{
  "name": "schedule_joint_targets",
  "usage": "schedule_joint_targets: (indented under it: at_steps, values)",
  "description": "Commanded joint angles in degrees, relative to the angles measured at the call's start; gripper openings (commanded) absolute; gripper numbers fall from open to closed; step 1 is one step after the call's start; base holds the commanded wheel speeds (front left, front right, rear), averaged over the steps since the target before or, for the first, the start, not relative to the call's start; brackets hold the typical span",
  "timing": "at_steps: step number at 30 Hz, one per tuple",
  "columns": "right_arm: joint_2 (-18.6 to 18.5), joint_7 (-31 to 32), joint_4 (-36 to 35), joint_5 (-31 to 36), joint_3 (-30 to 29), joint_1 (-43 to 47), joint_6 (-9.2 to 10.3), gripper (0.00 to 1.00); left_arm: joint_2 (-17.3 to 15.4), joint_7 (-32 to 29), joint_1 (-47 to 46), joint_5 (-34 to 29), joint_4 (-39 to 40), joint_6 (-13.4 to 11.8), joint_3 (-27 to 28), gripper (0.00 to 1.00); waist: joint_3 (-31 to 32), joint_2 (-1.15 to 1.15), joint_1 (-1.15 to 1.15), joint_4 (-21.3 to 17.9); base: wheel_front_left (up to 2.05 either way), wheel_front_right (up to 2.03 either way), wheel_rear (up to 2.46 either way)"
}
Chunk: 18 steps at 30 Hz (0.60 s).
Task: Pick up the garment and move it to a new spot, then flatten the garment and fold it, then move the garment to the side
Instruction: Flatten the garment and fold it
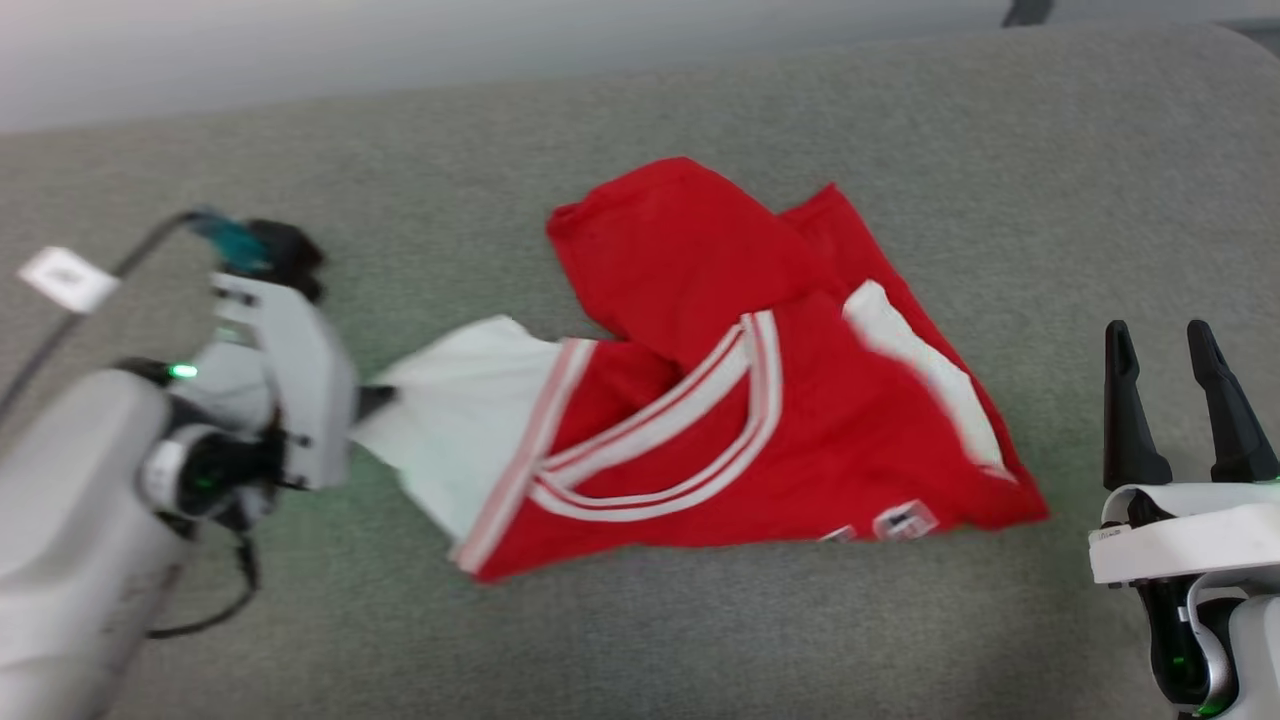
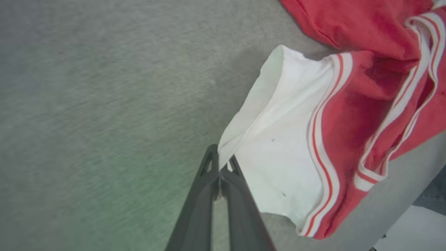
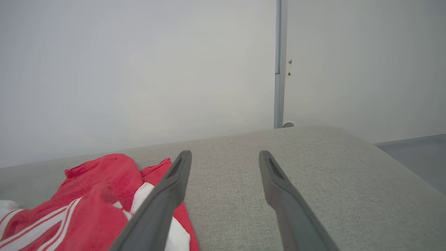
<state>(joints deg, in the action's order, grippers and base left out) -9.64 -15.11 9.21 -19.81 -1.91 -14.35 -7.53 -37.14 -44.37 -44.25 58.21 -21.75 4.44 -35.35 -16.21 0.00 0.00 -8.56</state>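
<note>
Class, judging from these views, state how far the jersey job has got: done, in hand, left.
Done: nothing finished; the jersey lies crumpled on the cushion. In hand: the left gripper is shut on its white edge; the right gripper stands open. Left: moving, flattening, folding, setting aside.

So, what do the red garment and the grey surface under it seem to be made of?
The garment looks like thin, soft cloth, matte, perhaps a synthetic jersey knit: it lies in loose folds. The grey surface seems a woven upholstery fabric, matte: a fine weave texture shows, and its rounded edge hints at padding.
</note>
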Motion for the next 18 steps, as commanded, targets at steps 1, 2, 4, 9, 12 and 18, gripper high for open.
schedule_joint_targets:
  at_steps: [1,2,4,9,12,18]
  values:
    - [-0.3,0.0,0.1,0.2,0.0,0.7,0.08,1.0,-1.3,0.5,0.8,-1.0,0.4,-0.9,0.4,0.0,1.1,0.0,0.0,1.6,0.0,0.0,0.0]
    - [-0.4,0.0,0.1,0.2,0.2,0.8,0.08,1.0,-2.0,1.0,1.1,-1.2,0.8,-1.7,0.8,0.0,1.2,0.0,0.0,1.9,0.0,0.0,0.0]
    - [-0.4,0.0,0.2,0.2,0.5,0.8,0.08,1.0,-3.6,1.8,1.7,-2.2,1.2,-3.5,1.5,0.0,1.4,0.0,0.0,2.3,0.0,0.0,0.0]
    - [-0.9,0.0,0.4,0.0,1.1,0.9,0.08,1.0,-5.6,3.0,3.2,-4.8,1.4,-6.5,1.2,0.0,1.6,0.0,0.0,2.6,0.0,0.0,0.0]
    - [-1.2,0.0,0.5,-0.1,1.3,0.9,0.08,1.0,-5.6,4.0,4.3,-4.7,0.9,-7.4,1.4,0.0,1.7,0.0,0.0,2.7,0.0,0.0,0.0]
    - [-2.8,0.0,1.4,-0.4,3.0,1.0,0.08,1.0,-4.1,8.6,6.8,-3.7,-0.9,-7.6,2.6,1.0,2.7,0.0,0.0,2.9,0.0,0.0,0.0]
